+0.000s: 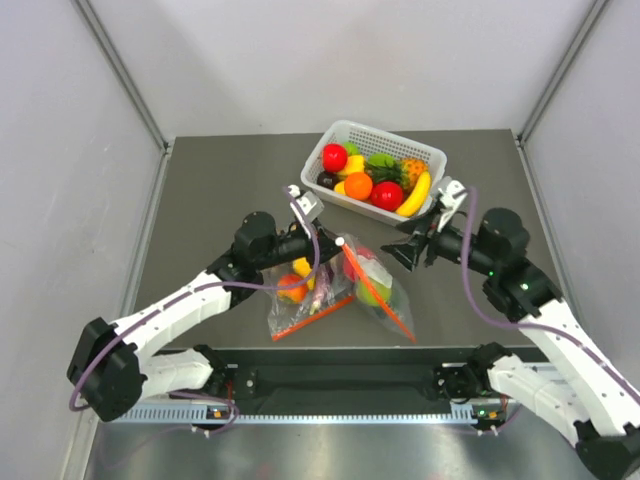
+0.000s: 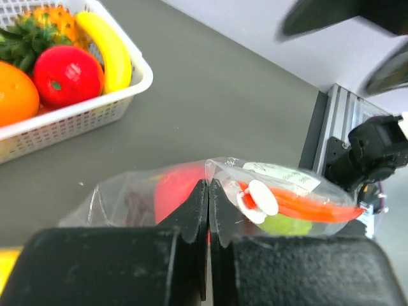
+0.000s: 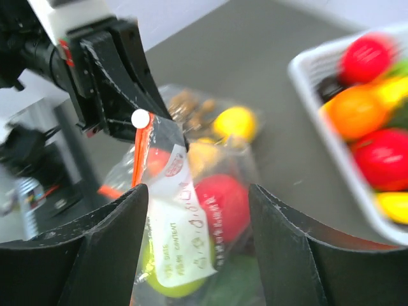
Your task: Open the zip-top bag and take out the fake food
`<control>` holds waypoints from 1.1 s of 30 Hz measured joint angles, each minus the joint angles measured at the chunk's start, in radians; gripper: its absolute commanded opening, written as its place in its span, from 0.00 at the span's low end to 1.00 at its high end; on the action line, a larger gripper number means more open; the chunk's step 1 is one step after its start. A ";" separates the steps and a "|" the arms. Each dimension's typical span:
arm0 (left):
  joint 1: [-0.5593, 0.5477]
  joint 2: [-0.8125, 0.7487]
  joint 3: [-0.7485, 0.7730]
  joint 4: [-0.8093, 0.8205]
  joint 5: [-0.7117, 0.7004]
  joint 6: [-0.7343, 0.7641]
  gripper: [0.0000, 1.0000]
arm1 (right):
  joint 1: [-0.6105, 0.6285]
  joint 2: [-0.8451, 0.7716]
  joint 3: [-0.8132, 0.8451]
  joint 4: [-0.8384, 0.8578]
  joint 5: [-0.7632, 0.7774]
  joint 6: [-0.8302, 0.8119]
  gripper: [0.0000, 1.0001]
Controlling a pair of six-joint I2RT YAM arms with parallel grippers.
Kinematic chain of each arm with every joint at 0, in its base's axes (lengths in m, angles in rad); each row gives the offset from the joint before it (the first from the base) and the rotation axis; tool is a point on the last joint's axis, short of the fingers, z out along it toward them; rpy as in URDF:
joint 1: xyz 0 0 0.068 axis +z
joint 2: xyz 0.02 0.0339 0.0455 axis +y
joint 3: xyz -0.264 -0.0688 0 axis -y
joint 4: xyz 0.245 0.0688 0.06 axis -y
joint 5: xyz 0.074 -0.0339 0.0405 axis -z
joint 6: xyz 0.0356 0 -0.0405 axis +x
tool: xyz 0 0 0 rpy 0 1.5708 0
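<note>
The zip-top bag [image 1: 378, 287] lies at the table's middle, its orange-red zip strip [image 1: 357, 272] and white slider [image 1: 340, 241] at its far-left edge. My left gripper [image 1: 328, 243] is shut on the bag's plastic edge beside the slider [image 2: 257, 198]; in its wrist view the jaws [image 2: 209, 185] stand pressed together on the film. Inside show the fake food: a red apple [image 3: 224, 201], a light-green pear [image 3: 167, 284] and something dark green. My right gripper [image 1: 402, 252] is open, right of the bag; in its wrist view [image 3: 197, 191] the bag sits between its spread fingers, not touched.
A second clear bag [image 1: 298, 293] with a yellow lemon [image 3: 233, 121] and brown nuts lies left of the first, under my left arm. A white basket [image 1: 432, 157] of fruit stands at the back centre. The metal rail runs along the near table edge [image 1: 340, 380].
</note>
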 measured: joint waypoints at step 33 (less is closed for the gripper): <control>0.004 0.096 0.347 -0.450 -0.084 -0.097 0.00 | 0.554 0.162 0.196 0.013 0.729 -0.365 0.57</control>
